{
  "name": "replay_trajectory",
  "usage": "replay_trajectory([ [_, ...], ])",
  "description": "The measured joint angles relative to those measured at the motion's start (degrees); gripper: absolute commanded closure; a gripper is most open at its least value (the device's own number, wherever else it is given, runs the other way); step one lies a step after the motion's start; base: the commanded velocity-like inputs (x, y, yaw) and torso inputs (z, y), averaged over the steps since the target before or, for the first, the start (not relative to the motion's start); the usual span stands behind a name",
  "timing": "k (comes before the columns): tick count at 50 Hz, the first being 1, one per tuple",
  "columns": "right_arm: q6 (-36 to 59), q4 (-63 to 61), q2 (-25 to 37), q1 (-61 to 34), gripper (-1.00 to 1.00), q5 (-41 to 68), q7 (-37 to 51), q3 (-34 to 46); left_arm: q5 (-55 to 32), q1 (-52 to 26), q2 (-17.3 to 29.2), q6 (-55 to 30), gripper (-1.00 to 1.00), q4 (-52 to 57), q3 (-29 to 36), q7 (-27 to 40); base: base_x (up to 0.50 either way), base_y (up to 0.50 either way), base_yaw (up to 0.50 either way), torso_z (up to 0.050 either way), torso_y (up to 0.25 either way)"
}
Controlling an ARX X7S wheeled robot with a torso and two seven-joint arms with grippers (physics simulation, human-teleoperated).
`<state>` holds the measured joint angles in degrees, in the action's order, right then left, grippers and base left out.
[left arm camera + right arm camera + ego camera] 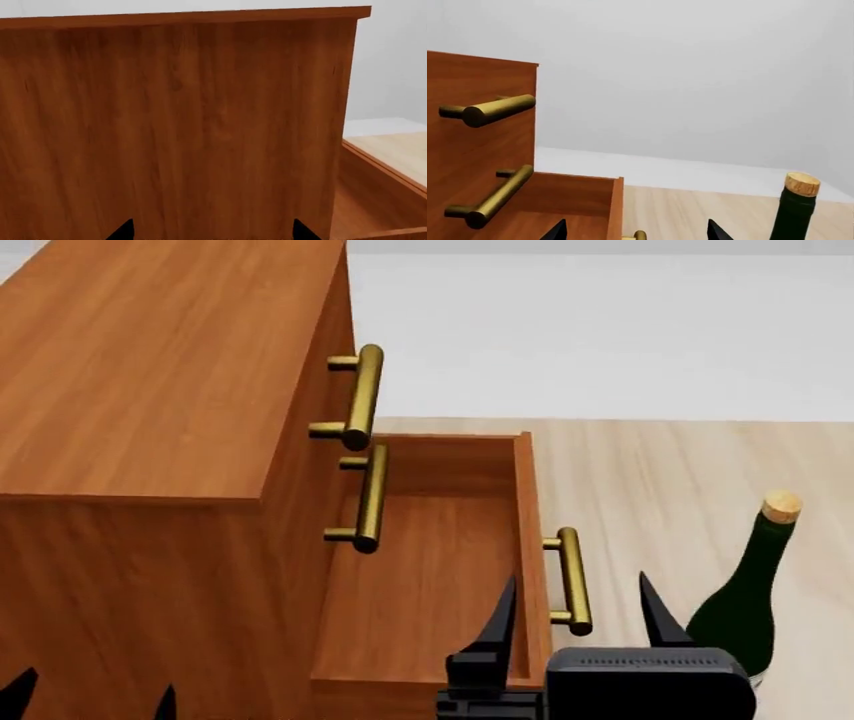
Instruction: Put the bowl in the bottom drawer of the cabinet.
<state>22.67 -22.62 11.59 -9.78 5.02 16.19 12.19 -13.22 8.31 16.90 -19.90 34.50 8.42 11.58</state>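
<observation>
The bowl is out of view in every frame. The reddish-brown cabinet (147, 370) fills the left of the head view, and its bottom drawer (427, 570) is pulled out, showing bare wood inside. My right gripper (577, 585) is open, its fingers pointing forward near the drawer's front wall and brass handle (571, 580), holding nothing. The right wrist view shows the same gripper (636, 227) over the drawer wall (616, 205). My left gripper (96, 685) is open and empty, low beside the cabinet. In its wrist view this gripper (212, 227) faces the cabinet's side panel (180, 125).
A dark green wine bottle (747, 590) with a cork stands on the light wood floor right of the drawer, close to my right gripper; the right wrist view shows the bottle (795, 210) too. The two upper drawer handles (360, 395) (367, 498) jut out above the open drawer.
</observation>
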Motion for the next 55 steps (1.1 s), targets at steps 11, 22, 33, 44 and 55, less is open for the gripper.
replay_trajectory([
  [11, -0.4, -0.3, 0.2, 0.2, -1.00, 0.1, 0.6, 0.1, -0.1, 0.2, 0.3, 0.4, -1.00, -0.2, 0.2, 0.3, 0.39, 0.11, 0.00, 0.000, 0.000],
  [22, -0.8, -1.2, 0.7, 1.2, -1.00, -0.3, 1.7, 0.3, 3.2, 1.2, 0.9, 1.1, -1.00, -0.2, 1.3, 2.1, 0.00, 0.00, 0.00, 0.000, 0.000],
  [33, -1.0, -1.6, 0.9, 1.6, -1.00, -0.4, 2.2, 0.4, 4.8, 1.6, 1.3, 1.4, -1.00, -0.2, 1.8, 3.0, 0.00, 0.00, 0.00, 0.000, 0.000],
  [44, -1.0, -1.7, 0.9, 1.8, -1.00, -0.5, 2.3, 0.5, 5.4, 1.7, 1.4, 1.5, -1.00, -0.2, 2.0, 3.3, 0.00, 0.00, 0.00, 0.000, 0.000],
  [55, -0.4, -2.2, -5.0, 3.1, -1.00, -6.7, -5.0, -4.5, 12.2, 2.5, -6.0, 0.5, -1.00, 0.1, -2.7, -5.3, 0.00, 0.00, 0.00, 0.000, 0.000],
])
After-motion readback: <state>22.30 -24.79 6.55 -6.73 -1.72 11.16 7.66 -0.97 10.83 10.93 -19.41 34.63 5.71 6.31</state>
